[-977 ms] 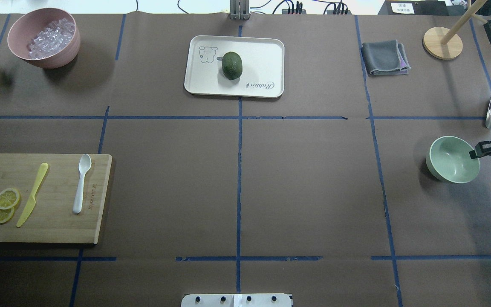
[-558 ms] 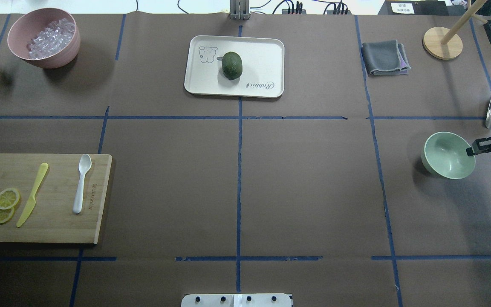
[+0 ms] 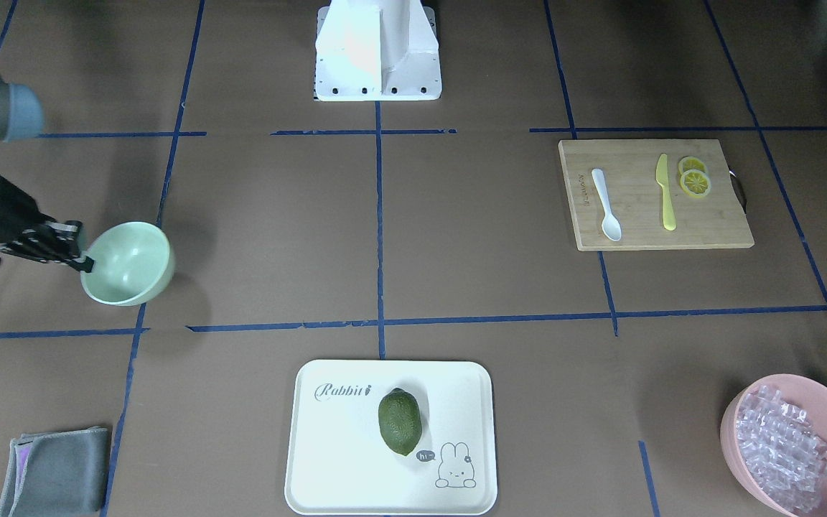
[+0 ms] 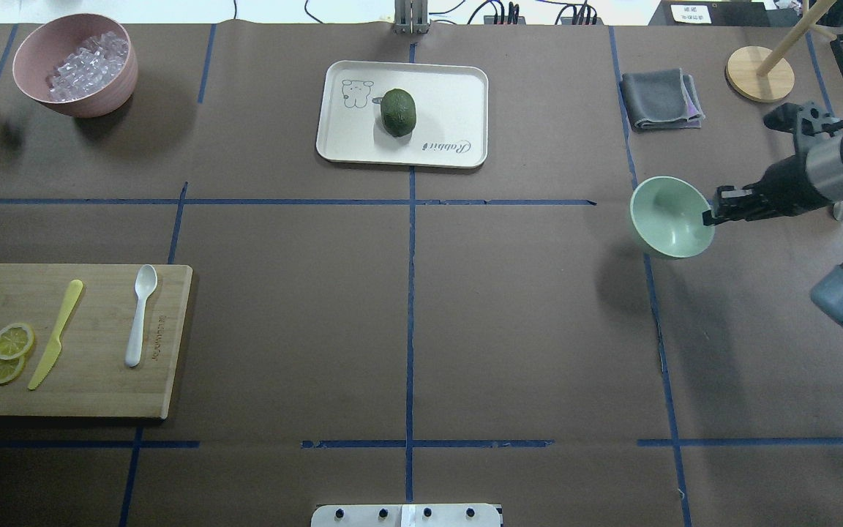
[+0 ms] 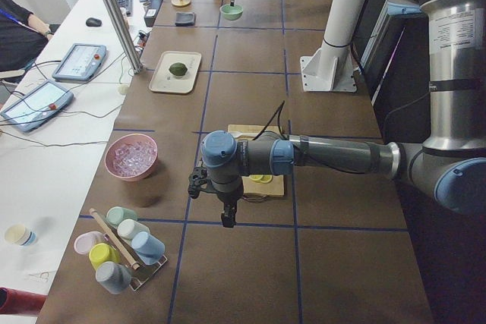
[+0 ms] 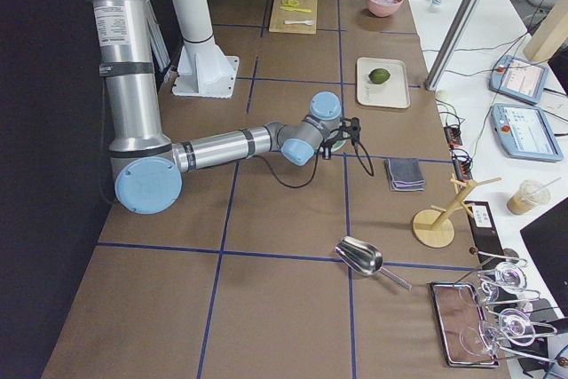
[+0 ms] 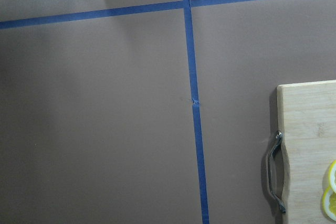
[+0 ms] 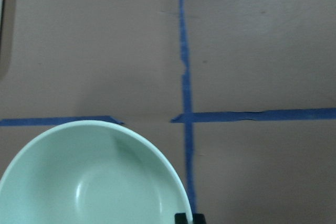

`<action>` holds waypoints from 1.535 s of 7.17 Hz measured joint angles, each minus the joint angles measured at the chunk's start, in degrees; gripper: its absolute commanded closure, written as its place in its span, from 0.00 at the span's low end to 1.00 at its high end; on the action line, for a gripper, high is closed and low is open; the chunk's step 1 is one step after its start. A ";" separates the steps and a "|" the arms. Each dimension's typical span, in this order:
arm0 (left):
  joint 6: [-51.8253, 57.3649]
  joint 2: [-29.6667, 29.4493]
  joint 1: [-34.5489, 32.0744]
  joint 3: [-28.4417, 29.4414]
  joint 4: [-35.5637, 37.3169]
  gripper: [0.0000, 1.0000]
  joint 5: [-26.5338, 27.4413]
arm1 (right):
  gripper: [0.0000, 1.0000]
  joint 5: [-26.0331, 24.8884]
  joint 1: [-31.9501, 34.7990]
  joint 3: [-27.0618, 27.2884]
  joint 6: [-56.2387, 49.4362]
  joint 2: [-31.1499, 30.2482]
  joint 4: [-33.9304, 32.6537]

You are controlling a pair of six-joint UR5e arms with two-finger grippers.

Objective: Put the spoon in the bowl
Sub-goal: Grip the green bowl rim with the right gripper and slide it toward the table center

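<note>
Brown paper-covered table [image 4: 524, 329] gridded with blue tape; white rabbit-print tray [image 4: 451, 95] on the centre line at the far side taken as reference. Right arm [image 4: 824, 172] reaches in from the robot's right of the tray. Left arm [image 5: 334, 157] shows only in the left side view. Its left gripper [image 5: 227, 216] points down beyond the end of the cutting board [image 4: 99, 388] farthest from the tray, and I cannot tell whether it is open or closed (the wrist camera there shows only paper, tape and the board's metal handle [image 7: 275, 171]). The board lies left of the tray and nearer the robot. Pink bowl [image 4: 99, 99] of clear cubes sits far left of the tray, about level with it. The bowl [image 4: 667, 219], mint green, is right of the tray and a little nearer the robot. It is tilted, with its shadow lying apart from it on the paper, so it looks raised. Right gripper [image 4: 710, 217] is clamped on its rim on the side away from the tray. Grey cloth [image 4: 659, 99] lies right of the tray, level with it. Dark green fruit [image 4: 398, 112] rests on the tray. Yellow-green knife [image 4: 55, 334] lies mid-board. The spoon [image 4: 138, 316] lies flat on the board's tray-side part, scoop pointing away from the robot, apart from the knife and well apart from the bowl. Two lemon slices [image 4: 12, 342] overlap at the board's outer end.
</note>
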 measured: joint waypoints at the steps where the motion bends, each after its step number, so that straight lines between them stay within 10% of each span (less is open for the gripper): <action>1: 0.00 -0.04 0.00 0.01 0.00 0.00 0.00 | 1.00 -2.91 -3.26 0.24 5.02 3.42 -1.21; 7: 0.00 -0.07 0.00 0.20 0.00 0.00 0.00 | 1.00 -21.88 -22.95 5.87 20.14 22.45 -28.83; 11: 0.00 0.01 0.00 0.24 0.00 0.00 0.04 | 1.00 -27.95 -29.08 2.50 25.53 27.63 -31.95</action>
